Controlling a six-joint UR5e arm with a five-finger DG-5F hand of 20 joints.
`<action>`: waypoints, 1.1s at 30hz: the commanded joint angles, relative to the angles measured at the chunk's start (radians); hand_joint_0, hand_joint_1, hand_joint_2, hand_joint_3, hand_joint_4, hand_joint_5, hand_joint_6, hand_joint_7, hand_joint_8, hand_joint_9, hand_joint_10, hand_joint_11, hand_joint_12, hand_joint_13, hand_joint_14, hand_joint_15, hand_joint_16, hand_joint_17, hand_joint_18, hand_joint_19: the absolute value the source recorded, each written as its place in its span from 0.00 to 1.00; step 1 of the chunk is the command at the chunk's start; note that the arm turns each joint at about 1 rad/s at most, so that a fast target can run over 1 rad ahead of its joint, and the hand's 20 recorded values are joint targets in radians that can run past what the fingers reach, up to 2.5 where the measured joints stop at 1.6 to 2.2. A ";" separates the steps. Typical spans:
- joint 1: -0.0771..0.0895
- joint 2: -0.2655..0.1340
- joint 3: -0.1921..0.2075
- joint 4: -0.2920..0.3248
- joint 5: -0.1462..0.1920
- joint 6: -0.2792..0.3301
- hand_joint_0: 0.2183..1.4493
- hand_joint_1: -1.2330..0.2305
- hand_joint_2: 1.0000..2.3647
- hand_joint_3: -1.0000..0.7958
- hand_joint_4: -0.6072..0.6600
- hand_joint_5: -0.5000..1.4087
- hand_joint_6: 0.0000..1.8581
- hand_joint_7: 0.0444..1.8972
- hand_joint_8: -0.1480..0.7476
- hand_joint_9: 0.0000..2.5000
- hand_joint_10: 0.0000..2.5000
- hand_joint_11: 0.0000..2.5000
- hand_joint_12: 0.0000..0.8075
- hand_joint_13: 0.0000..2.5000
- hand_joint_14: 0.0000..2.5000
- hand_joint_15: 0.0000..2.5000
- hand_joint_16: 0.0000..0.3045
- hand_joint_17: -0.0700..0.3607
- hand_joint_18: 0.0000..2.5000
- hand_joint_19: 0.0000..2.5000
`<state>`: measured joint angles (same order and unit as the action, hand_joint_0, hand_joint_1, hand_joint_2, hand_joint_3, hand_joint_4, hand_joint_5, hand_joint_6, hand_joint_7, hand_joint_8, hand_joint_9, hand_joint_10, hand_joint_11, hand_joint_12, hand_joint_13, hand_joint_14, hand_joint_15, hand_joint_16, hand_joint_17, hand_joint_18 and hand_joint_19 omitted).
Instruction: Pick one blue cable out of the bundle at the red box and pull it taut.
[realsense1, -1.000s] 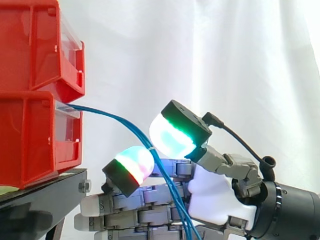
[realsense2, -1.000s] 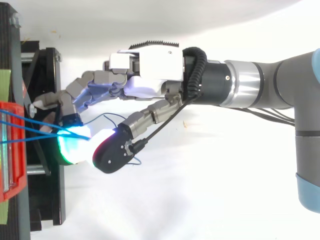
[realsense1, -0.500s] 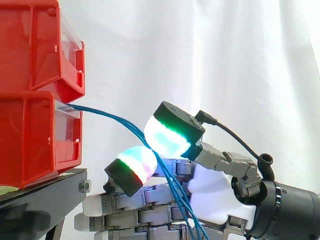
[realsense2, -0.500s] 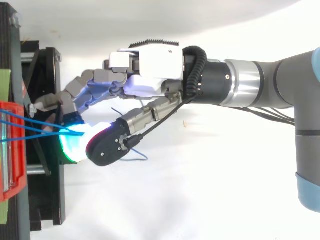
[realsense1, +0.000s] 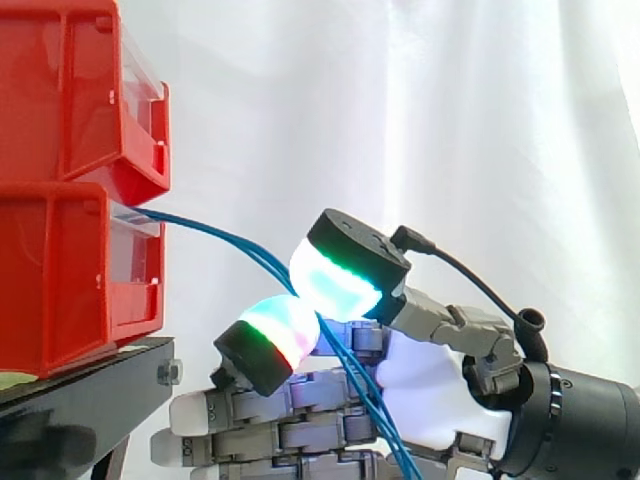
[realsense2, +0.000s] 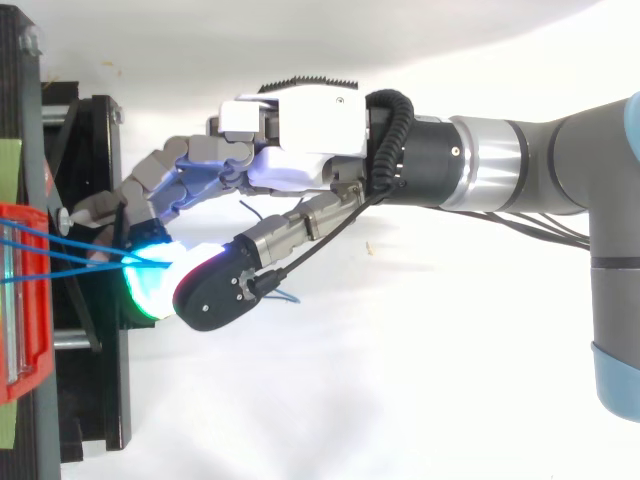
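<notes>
A bundle of thin blue cables (realsense1: 220, 235) leaves the lower red box (realsense1: 70, 280) and slopes down to the right. There the strands pass between my hand's glowing thumb pad (realsense1: 340, 280) and a curled finger's pad (realsense1: 275, 335). The two pads are pressed together on the strands. Below the pinch the cables drop past the white palm of my hand (realsense1: 430, 400). In the top view my hand (realsense2: 300, 150) reaches left from the arm. Three blue cables (realsense2: 50, 247) run from the red box (realsense2: 25, 330) and converge at the pinch. The other fingers lie stretched toward the stand.
A second red bin (realsense1: 70, 90) is stacked on the lower one, both on a black stand (realsense1: 90, 375) at the left. A white curtain (realsense1: 450, 120) hangs behind. Loose blue cable loops (realsense2: 285, 295) lie under the hand on the white surface.
The thumb has shifted slightly down and left on the finger's pad, still pinching the blue cables. The strands now bend slightly less at the pinch.
</notes>
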<state>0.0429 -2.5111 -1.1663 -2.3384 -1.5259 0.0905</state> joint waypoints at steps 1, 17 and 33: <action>-0.003 0.000 0.001 -0.009 -0.002 0.000 0.33 0.29 0.01 0.49 0.63 0.20 0.49 0.61 0.60 0.26 0.00 0.15 0.49 0.14 0.00 0.06 0.21 0.49 0.09 0.02; -0.009 0.012 0.001 -0.039 -0.014 -0.003 0.29 0.47 0.01 0.39 0.65 0.20 0.46 0.54 0.57 0.26 0.00 0.15 0.46 0.10 0.00 0.06 0.19 0.47 0.05 0.05; -0.011 0.012 0.008 -0.039 -0.014 -0.006 0.30 0.38 0.00 0.53 0.66 0.20 0.48 0.59 0.64 0.31 0.00 0.19 0.54 0.14 0.00 0.06 0.23 0.54 0.10 0.03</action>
<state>0.0326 -2.4989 -1.1589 -2.3777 -1.5401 0.0859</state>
